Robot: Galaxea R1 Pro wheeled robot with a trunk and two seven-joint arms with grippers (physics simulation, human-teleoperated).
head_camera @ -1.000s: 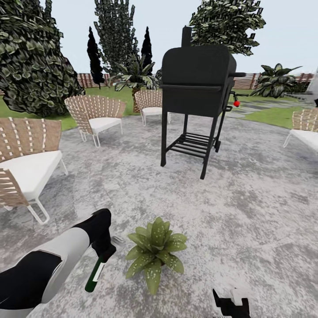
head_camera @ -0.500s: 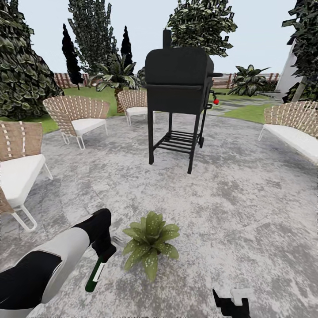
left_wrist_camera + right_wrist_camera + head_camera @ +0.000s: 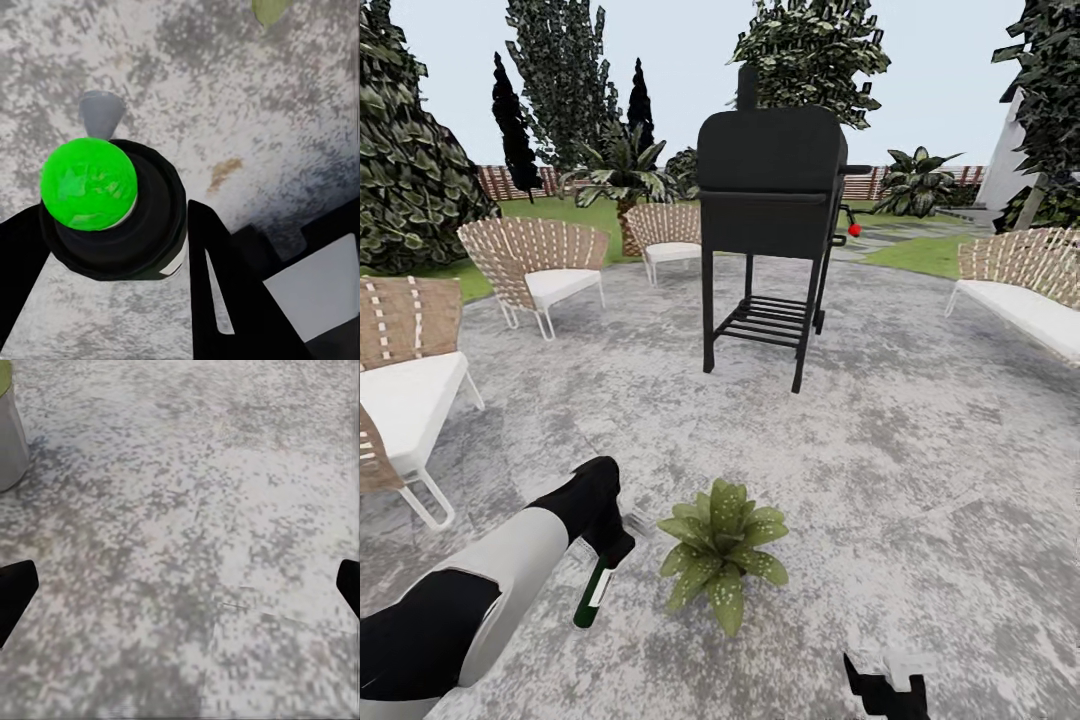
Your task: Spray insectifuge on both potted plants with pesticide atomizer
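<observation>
Dark-green and white-labelled, the pesticide atomizer [image 3: 595,592] hangs from the left hand [image 3: 612,545], whose fingers [image 3: 225,300] are closed on its black spray head just beside the potted plant [image 3: 724,545] on the grey patio [image 3: 920,450]. Beyond the plant stands a black grill [image 3: 772,190]. Near the plant, the right hand [image 3: 887,690] has its fingertips spread wide, empty.

I am looking at a garden: a grey patio [image 3: 920,470], chairs [image 3: 540,262], a black grill [image 3: 770,190], grass [image 3: 930,252], trees [image 3: 560,80], a fence [image 3: 510,182].
</observation>
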